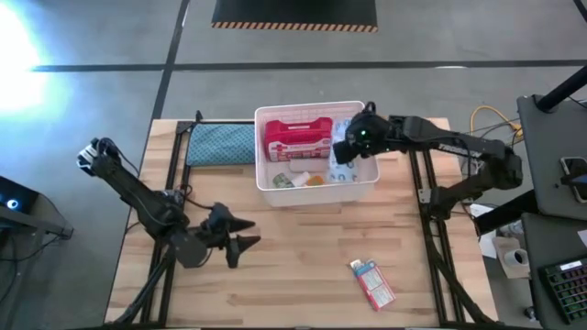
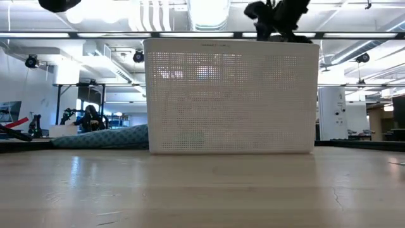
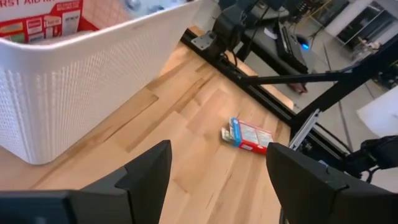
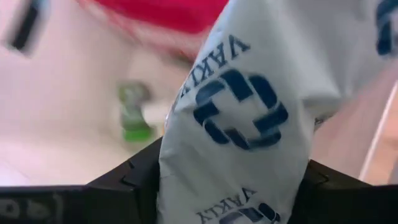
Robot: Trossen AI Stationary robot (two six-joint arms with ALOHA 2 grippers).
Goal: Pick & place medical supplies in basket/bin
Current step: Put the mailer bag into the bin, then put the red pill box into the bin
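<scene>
The white basket [image 1: 364, 178] stands at the table's middle, toward the far side. Inside it lie the red first-aid case [image 1: 296, 139] and small bottles [image 1: 292, 179]. My right gripper [image 1: 353, 147] hovers over the basket's right part, opening around the grey-white patterned wipes packet [image 4: 242, 118]. A green-topped bottle [image 4: 134, 115] shows below it. My left gripper [image 1: 246, 235] is open above the bare table near the front left. The small red-white-blue box [image 1: 371, 281] lies flat on the table, near the front right. My right gripper has the wipes packet between its two fingers [image 4: 134, 180], which come from above, slanting down into the basket. The packet's printed face [image 4: 239, 112] bulges out past the fingers. Whether its far end rests on the basket's contents cannot be told.
A teal-blue cloth pad [image 1: 220, 144] lies left of the basket, against its wall. Black frame rails [image 1: 174, 165] run along both table sides. Bare wood stretches between the basket and the near edge; the box [image 3: 249, 135] lies there ahead of my left gripper [image 3: 217, 165].
</scene>
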